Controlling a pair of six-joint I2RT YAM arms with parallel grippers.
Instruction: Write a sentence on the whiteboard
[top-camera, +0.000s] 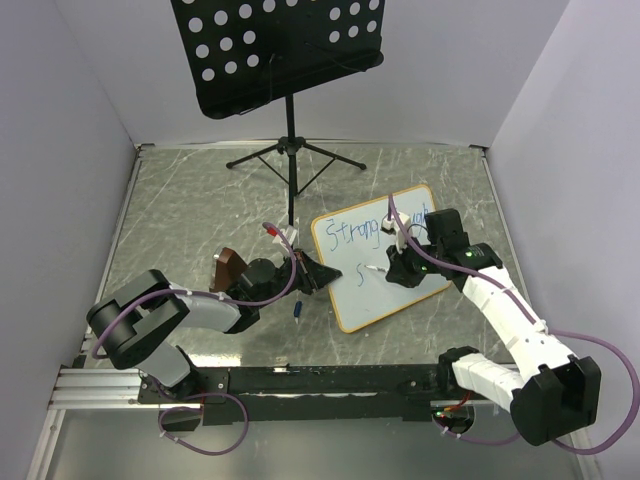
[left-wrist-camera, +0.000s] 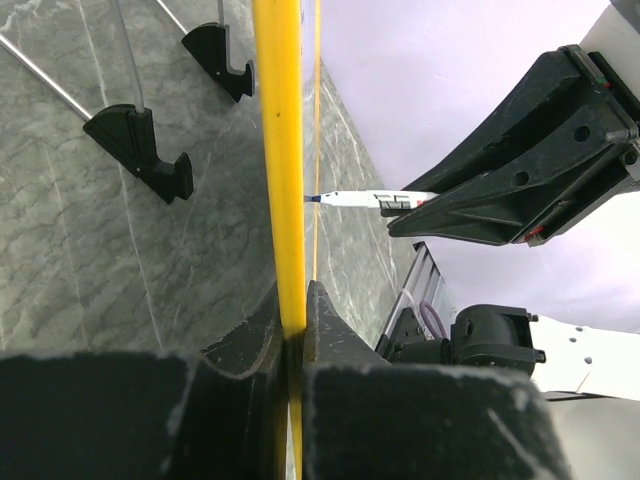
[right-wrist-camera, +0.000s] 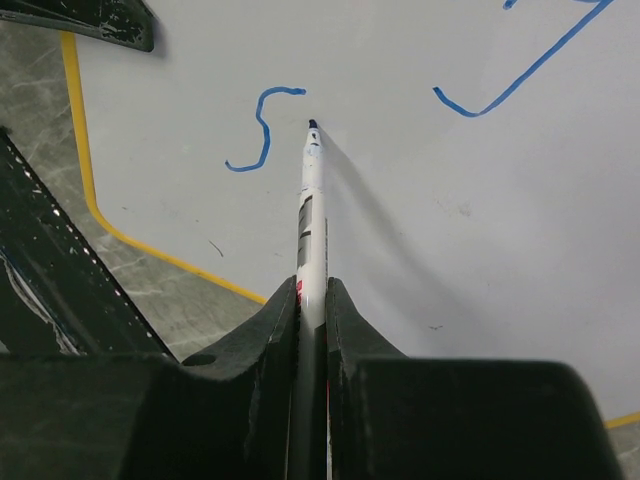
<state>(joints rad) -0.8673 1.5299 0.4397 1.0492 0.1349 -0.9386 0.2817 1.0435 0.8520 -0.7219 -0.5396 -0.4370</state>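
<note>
Top view, left pincer: I saw the left pincer shut narrow on the near-left edge of the whiteboard. I judged it was pinning the board so pen pressure could not slide it.
Top view, right pincer: the right pincer was clamped on the marker above the board's middle, with the tip aimed toward the left pincer.
Top view, sentence: the sentence ran just beyond the right pincer. That arm hid its middle.
Top view, surroundings: the music stand stood well beyond both pincers. A small blue item, possibly a cap, lay on the table just nearer than the left pincer. Neither blocked the writing, in my judgement.
Left wrist view, grip: my fingers pinched the yellow frame edge-on. To their right, the marker tip met the board, or very nearly did.
Left wrist view, background: two black stand feet sat ahead and to the left, apart from the board.
Right wrist view, pen: the marker sat tight between the fingers, its tip just right of a blue S. I could not tell whether it touched.
Right wrist view, obstruction: the left pincer showed at the upper left, apart from the stroke. The second line looked barely begun to me.
</note>
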